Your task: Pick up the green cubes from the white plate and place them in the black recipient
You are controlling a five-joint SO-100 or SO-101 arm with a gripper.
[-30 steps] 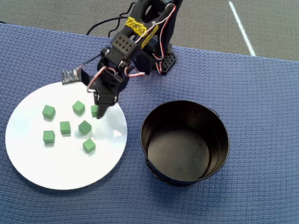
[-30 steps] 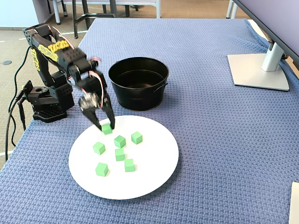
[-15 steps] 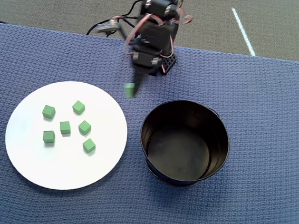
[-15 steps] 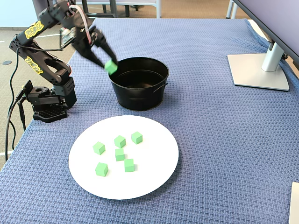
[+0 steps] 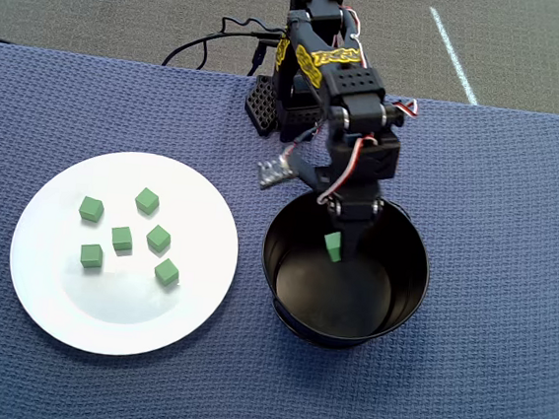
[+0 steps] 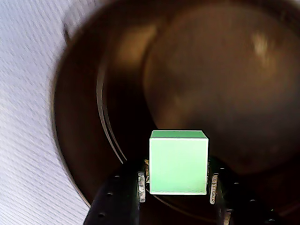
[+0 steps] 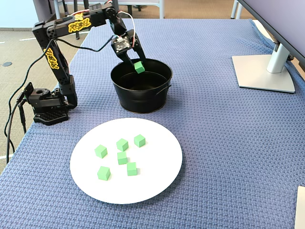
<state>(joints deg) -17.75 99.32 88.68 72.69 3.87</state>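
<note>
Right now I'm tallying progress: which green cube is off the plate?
The green cube gripped in the tool, held above the black pot. The other six green cubes lie loose on the white plate.

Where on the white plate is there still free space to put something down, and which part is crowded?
The white plate is bare along its near rim and its right edge beside the black pot. The six green cubes crowd its upper middle in the overhead view.

Seven green cubes total: six sitting on the white plate (image 5: 54, 287), one (image 5: 332, 246) over the black pot (image 5: 399, 300). Pot interior's dark, so maybe more hiding inside.
</note>
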